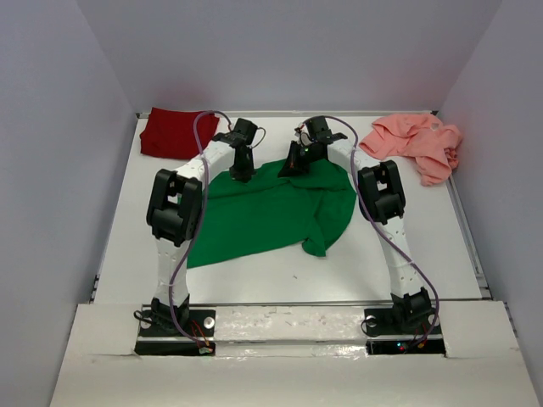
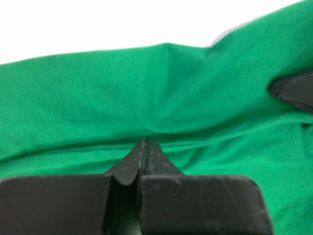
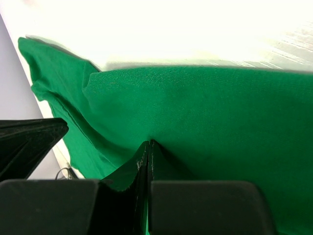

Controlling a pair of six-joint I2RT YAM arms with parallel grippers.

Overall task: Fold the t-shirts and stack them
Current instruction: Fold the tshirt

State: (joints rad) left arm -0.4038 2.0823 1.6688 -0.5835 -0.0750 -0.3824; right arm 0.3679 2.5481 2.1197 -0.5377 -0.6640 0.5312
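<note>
Green t-shirt (image 1: 263, 212): lay rumpled in the middle of the desk (image 1: 424, 246), between the arms.
Left tool (image 1: 243, 174): pressed together, pinching the green cloth at its far edge.
Right tool (image 1: 291, 168): likewise pinching that edge, just beside the left.
Dark red t-shirt (image 1: 174, 133): far left corner.
Pink t-shirt (image 1: 416, 142): bunched at the far right corner.

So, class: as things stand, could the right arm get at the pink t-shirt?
Probably not yet. Nothing lies on the table between it and the pink t-shirt, but the right gripper is shut on the green t-shirt and would have to let go first.
</note>
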